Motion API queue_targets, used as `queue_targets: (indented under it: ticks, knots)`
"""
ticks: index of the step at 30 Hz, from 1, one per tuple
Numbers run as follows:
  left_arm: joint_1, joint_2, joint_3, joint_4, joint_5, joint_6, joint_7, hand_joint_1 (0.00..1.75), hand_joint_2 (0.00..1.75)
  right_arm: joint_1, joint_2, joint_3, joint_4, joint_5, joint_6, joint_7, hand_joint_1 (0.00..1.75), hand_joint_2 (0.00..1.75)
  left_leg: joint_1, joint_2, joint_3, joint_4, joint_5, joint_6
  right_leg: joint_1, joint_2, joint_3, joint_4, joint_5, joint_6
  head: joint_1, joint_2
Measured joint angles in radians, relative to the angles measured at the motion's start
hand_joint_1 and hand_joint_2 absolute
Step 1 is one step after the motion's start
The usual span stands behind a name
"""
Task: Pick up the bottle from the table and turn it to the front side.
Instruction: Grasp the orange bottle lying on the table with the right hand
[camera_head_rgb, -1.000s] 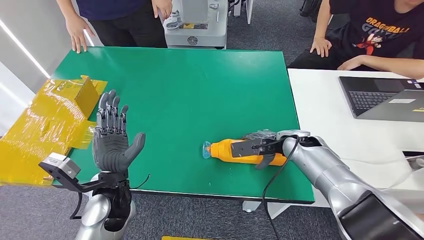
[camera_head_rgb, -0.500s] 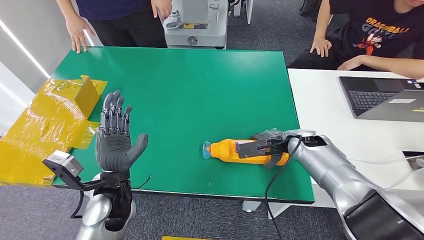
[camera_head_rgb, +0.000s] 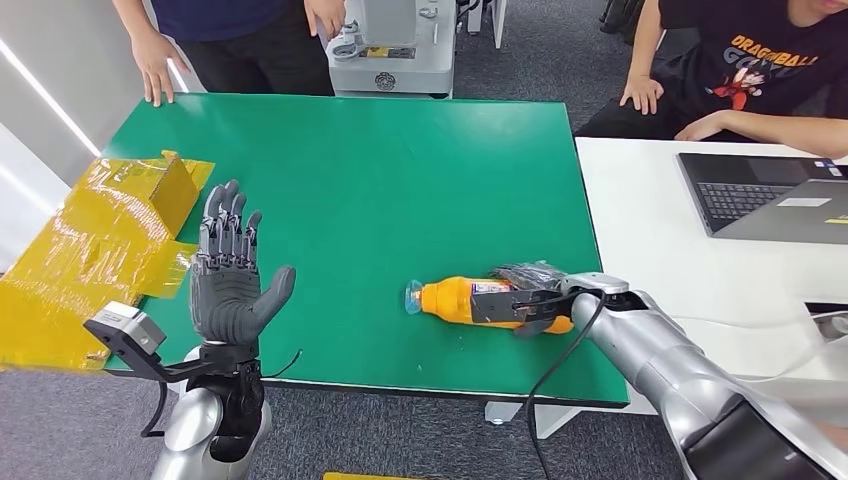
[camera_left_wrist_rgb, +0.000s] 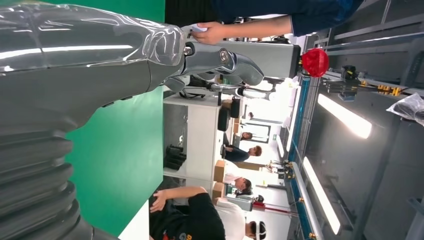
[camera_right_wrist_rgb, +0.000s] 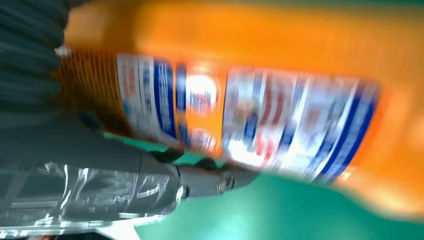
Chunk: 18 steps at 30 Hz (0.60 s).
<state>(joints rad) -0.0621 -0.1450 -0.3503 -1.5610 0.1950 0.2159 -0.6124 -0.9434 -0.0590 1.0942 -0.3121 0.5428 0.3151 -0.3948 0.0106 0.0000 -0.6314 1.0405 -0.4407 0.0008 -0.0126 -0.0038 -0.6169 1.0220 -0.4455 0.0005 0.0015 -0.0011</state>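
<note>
I see the orange plastic bottle (camera_head_rgb: 455, 299) lying on its side near the green table's (camera_head_rgb: 380, 180) front edge, blue-and-white label blurred. My right hand (camera_head_rgb: 530, 296) grips its body; my left hand (camera_head_rgb: 228, 285) is raised, fingers spread, holding nothing.

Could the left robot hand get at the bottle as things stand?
Probably yes. The left robot hand is raised open over the table's near left edge, with bare green surface between it and the bottle. The right robot hand covers only the bottle's far end.
</note>
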Motion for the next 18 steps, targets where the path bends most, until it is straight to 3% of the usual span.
queue_targets:
  ticks: [18]
  knots:
    - [0.0, 0.0, 0.021, 0.0, 0.018, 0.026, -0.019, 0.0, 1.75, 0.022, 0.002, -0.024, 0.0, -0.009, -0.086, -0.031, 1.75, 1.75, 0.0, 0.0, 0.0, 0.0, 0.0, 0.0, 0.0, 0.001, 0.0, 0.0, 0.0, 0.0, 0.0, 0.0]
